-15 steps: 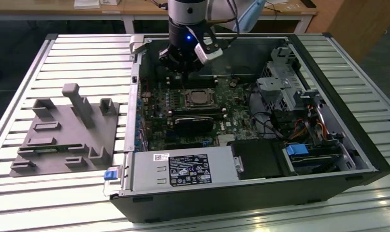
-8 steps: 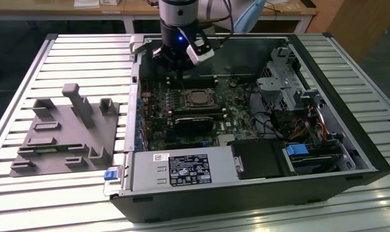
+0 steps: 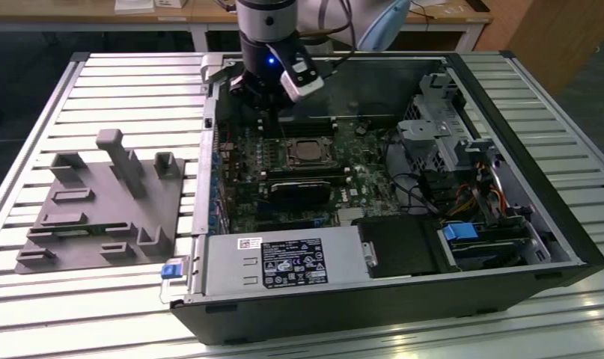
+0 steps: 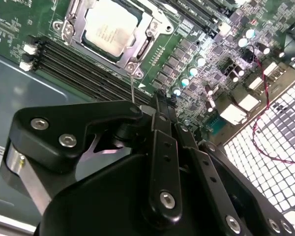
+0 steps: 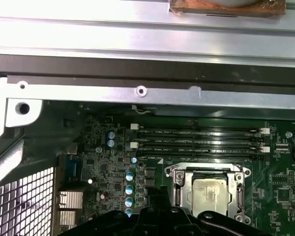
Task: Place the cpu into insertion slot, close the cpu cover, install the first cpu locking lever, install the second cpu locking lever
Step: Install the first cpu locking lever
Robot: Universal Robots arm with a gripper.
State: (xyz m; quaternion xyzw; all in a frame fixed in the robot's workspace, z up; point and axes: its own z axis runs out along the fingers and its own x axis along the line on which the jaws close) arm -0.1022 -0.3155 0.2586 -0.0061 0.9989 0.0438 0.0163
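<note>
Inside the open black computer case (image 3: 382, 307), your black gripper (image 4: 160, 101) hangs pinched together and empty beside the socket. The dull silver-grey square cpu (image 4: 110, 27) sits seated, and the thin silvery cpu cover (image 4: 148, 39) looks lowered. Lever work seems in hand, and it calls for fine alignment with the thin upright wire lever (image 4: 132, 88).

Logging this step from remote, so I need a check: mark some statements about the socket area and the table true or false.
1. The dull silver-grey square cpu sits in the socket on the green motherboard. True.
2. The black end effector carries the cpu. False: the cpu lies in the socket, apart from it.
3. The thin silvery frame-shaped cpu cover lies down around the cpu. True.
4. The grey plastic fixture lies inside the black computer case. False: it lies on the slatted metal table, at the exterior view's left of the case.
</note>
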